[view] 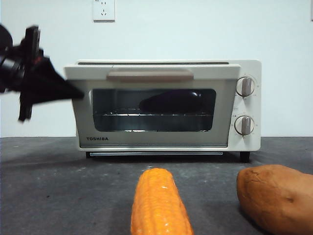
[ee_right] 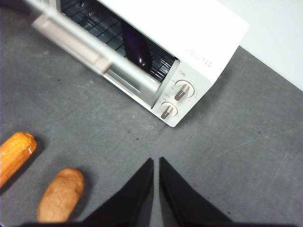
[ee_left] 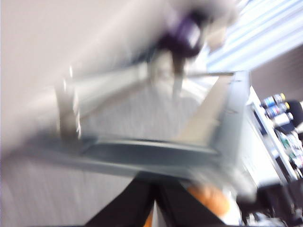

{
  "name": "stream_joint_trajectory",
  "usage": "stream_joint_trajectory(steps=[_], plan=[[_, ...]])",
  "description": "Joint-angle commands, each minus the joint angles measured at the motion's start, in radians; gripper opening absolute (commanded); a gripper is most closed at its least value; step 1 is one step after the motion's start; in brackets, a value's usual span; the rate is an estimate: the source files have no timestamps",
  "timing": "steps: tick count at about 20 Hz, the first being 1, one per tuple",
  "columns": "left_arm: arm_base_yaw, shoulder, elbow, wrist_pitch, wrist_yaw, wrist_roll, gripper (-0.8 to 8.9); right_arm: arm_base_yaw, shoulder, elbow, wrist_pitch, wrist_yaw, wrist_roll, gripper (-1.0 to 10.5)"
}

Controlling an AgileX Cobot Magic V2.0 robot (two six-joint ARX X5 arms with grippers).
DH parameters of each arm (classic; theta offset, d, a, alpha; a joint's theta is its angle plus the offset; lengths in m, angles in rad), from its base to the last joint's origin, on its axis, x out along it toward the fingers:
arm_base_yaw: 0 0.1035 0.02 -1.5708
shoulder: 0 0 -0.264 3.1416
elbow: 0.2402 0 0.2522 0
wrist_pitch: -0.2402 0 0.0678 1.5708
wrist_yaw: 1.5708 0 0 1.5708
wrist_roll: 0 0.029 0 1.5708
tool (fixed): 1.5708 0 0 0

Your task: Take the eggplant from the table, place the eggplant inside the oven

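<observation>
The dark-purple eggplant [view: 171,102] [ee_right: 137,47] lies on the wire rack inside the cream-white oven [view: 166,68] [ee_right: 199,33]. Its glass door stands a little ajar, and the eggplant shows through the gap in the right wrist view. My left gripper [view: 76,93] [ee_left: 154,203] is shut, with its tip at the left end of the door, below the beige handle [view: 149,75]. The left wrist view is blurred. High over the table [ee_right: 227,156], in front of the oven's knob side, my right gripper [ee_right: 156,165] is shut and holds nothing.
An orange-yellow corn cob [view: 159,205] [ee_right: 14,151] and a lumpy sweet potato [view: 276,196] [ee_right: 61,194] lie on the table in front of the oven. A wall with a socket [view: 103,10] rises behind it.
</observation>
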Motion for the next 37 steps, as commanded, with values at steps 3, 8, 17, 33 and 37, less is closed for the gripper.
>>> stream_joint_trajectory(steps=[3, 8, 17, 33, 37], plan=[[0.029, 0.013, 0.186, 0.014, 0.01, -0.107, 0.06, 0.013, 0.006, -0.08, 0.062, -0.003, 0.024, 0.0], [0.031, 0.002, 0.282, -0.052, -0.049, -0.134, 0.06, 0.011, 0.003, -0.245, 0.187, 0.019, -0.007, 0.0], [-0.038, -0.137, 0.285, -0.449, -0.348, 0.116, 0.06, -0.117, 0.045, -0.463, 0.414, -0.013, -0.181, 0.0], [-0.325, -0.723, -0.27, -0.172, -1.018, 0.039, 0.06, -0.789, -0.021, -0.739, 0.955, -0.621, -0.157, 0.0], [-0.352, -0.89, -0.437, -0.142, -1.099, -0.032, 0.06, -0.786, -0.077, -0.906, 1.138, -0.621, -0.132, 0.0]])
